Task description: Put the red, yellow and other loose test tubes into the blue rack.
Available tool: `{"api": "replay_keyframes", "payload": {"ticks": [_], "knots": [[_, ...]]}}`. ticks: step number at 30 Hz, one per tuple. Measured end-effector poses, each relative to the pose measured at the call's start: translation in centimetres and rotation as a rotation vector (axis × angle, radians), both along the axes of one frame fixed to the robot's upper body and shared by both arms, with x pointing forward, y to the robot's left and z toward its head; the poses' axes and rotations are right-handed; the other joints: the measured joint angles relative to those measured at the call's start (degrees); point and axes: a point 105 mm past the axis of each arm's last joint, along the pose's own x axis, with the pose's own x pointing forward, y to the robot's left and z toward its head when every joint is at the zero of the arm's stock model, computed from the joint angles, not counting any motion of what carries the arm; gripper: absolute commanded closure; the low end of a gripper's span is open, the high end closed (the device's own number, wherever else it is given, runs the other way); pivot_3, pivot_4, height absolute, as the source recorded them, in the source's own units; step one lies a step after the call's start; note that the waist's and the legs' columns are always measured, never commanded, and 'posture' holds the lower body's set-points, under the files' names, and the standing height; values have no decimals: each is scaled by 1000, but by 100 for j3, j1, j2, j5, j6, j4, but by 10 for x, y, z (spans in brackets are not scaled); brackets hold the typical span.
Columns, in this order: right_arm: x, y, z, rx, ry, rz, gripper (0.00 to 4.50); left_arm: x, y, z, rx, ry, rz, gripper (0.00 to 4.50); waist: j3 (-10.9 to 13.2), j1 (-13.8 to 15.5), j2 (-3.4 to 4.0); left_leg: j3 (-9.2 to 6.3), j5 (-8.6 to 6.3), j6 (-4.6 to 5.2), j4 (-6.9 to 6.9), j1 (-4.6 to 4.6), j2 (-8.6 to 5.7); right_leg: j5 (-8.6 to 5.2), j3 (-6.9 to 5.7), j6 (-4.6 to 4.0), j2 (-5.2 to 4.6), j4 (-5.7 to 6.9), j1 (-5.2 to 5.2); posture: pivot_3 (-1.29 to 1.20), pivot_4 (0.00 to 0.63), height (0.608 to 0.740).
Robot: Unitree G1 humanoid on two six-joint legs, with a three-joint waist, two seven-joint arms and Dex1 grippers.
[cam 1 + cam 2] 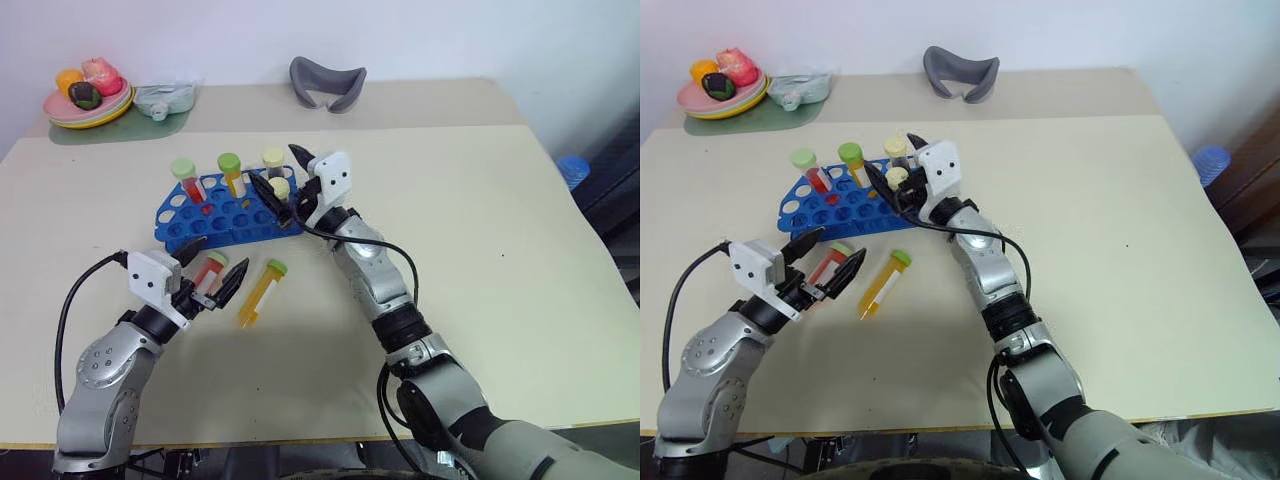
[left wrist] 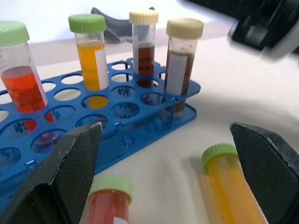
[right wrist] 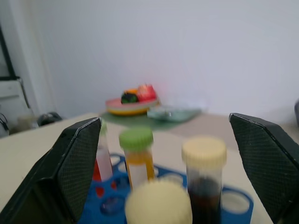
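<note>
Blue rack [image 1: 225, 215] on table [image 1: 480, 260], four capped tubes upright in it: red [image 1: 188, 182], yellow [image 1: 233, 175], two dark with cream caps [image 1: 277, 175]. Right gripper [image 1: 282, 185] above the dark pair, fingers apart, holding nothing. Left gripper [image 1: 212, 268] fingers wide, straddling loose red tube [image 1: 208, 272] lying flat. Loose yellow tube [image 1: 262, 292] lies just beside.

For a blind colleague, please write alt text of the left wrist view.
Four capped tubes stand in a blue rack. In front, a red tube and a yellow tube lie loose on the table near the left gripper's open jaws.
</note>
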Motion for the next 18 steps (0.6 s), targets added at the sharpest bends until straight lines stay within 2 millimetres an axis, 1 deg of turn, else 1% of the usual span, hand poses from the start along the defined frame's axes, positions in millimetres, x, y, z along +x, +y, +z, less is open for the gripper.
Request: {"api": "replay_keyframes", "payload": {"ticks": [3, 4, 6, 8, 10, 12, 15, 16, 18], "knots": [[-4, -23, 4, -52, -29, -1, 40, 5, -2, -1, 55, 72, -1, 0, 0, 21, -1, -3, 0, 0, 2, -1, -2, 0, -1, 0, -2, 0, 2, 0, 150, 740], [-7, -34, 3, -92, -37, 0, 40, 7, -6, -1, 110, 116, -25, 0, 0, 39, -1, -7, 0, 0, 2, -4, -3, 0, -3, 1, -1, 0, 3, 0, 150, 740], [-12, -62, -1, -181, -39, -1, 40, 11, -12, 3, 230, 191, -64, 0, 1, 45, 1, -6, -1, 1, 2, -3, -8, -1, -1, 2, -4, -2, 5, 0, 150, 740], [-17, -82, -3, -247, -32, -2, 40, 16, -19, 11, 236, 226, -82, 0, 2, 22, 2, -5, -1, 1, 1, -1, -7, -1, -1, 2, -3, -1, 5, 0, 150, 740], [-26, -92, -3, -314, -36, 25, 40, 22, -30, 21, 234, 255, -114, 0, 3, -19, 0, -6, -1, 2, 1, 6, -2, -1, 2, 1, 7, 3, 4, 0, 150, 740], [-38, -97, -4, -382, -41, 77, 40, 24, -41, 26, 294, 308, -148, 0, 3, -26, 1, -5, -1, 3, -2, 12, -2, -2, 4, 1, 9, 6, 6, 0, 150, 740], [-62, -103, -9, -490, -15, 199, 40, 25, -46, 23, 353, 452, -143, 0, 5, -1, -2, -5, -1, 4, 0, 16, -4, -2, 6, 2, 7, 3, 16, 0, 150, 740], [-71, -106, -14, -532, 6, 244, 40, 24, -48, 21, 374, 508, -148, 0, 7, 11, -5, -6, -1, 4, 2, 11, -6, -3, 4, 3, 6, 1, 17, 0, 150, 740], [-92, -114, -25, -622, 68, 343, 40, 20, -53, 22, 482, 607, -164, 0, 12, 43, -16, -11, -2, 5, 7, 5, -7, -3, 2, 4, 5, -7, 19, 0, 150, 740]]}}
